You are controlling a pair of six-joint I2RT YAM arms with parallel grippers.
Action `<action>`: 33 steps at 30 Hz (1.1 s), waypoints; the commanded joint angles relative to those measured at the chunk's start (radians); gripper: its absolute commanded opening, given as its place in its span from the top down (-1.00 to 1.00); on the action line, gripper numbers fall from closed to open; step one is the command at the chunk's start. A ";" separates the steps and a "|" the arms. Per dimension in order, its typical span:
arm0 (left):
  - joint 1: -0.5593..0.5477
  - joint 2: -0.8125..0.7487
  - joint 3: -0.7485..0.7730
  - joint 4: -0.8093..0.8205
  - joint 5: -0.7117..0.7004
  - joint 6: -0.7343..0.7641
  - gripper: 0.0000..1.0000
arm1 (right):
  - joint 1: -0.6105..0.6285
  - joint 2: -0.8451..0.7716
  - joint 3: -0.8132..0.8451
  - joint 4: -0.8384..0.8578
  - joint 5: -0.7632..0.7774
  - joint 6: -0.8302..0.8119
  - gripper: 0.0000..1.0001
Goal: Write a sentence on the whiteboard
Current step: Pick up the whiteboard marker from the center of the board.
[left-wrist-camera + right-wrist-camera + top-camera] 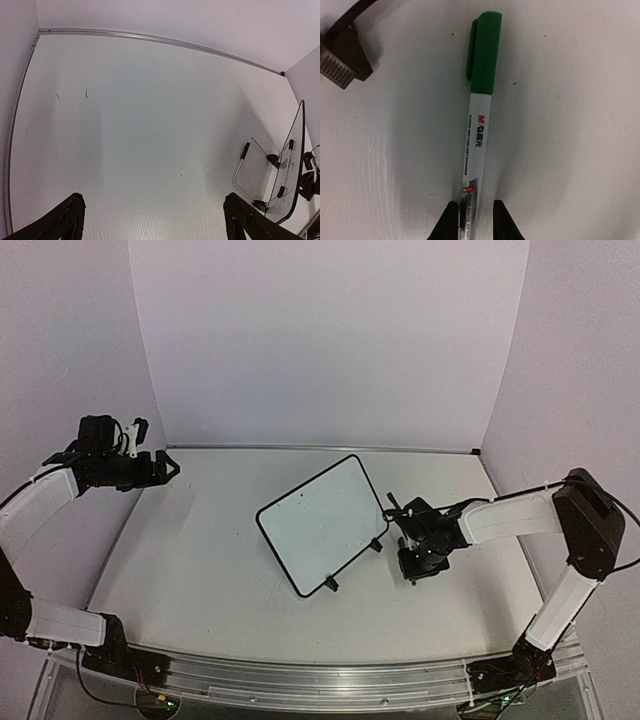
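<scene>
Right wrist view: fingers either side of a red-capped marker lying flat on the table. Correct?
Not quite. The cap is green, not red, as the right wrist view shows. The rest holds: the right arm's fingers sit either side of the marker, which lies flat on the table.
</scene>
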 commanded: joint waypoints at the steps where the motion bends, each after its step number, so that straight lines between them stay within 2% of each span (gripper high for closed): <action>1: -0.039 0.008 0.022 -0.004 0.015 0.029 -0.92 | -0.018 0.011 0.016 0.004 -0.027 0.003 0.59; 5: -0.066 -0.008 0.024 -0.006 0.010 0.040 -0.92 | -0.034 0.014 0.004 0.027 -0.056 0.008 0.72; 8: -0.099 -0.029 0.035 -0.008 0.009 0.044 -0.91 | -0.041 0.003 -0.003 0.032 -0.064 0.013 0.98; 9: -0.114 -0.038 0.045 -0.017 0.008 0.051 -0.90 | -0.041 -0.012 -0.004 0.031 -0.059 0.014 1.00; 13: -0.189 -0.064 0.156 -0.140 -0.010 0.095 -0.88 | -0.039 -0.137 0.014 -0.031 -0.063 -0.019 1.00; 15: -0.215 -0.077 0.205 -0.186 0.026 0.065 -0.87 | -0.030 -0.241 0.021 -0.062 -0.079 -0.058 1.00; 19: -0.267 -0.107 0.235 -0.175 0.150 -0.050 -0.84 | 0.020 -0.420 0.055 -0.120 -0.112 -0.133 1.00; 23: -0.393 -0.088 0.245 -0.142 0.160 -0.144 -0.82 | 0.123 -0.513 0.125 -0.157 -0.151 -0.193 1.00; 28: -0.590 -0.019 0.281 -0.061 0.169 -0.221 -0.84 | 0.257 -0.483 0.238 -0.175 -0.147 -0.229 1.00; 33: -0.694 0.061 0.335 -0.030 0.209 -0.236 -0.91 | 0.349 -0.376 0.347 -0.177 -0.143 -0.269 1.00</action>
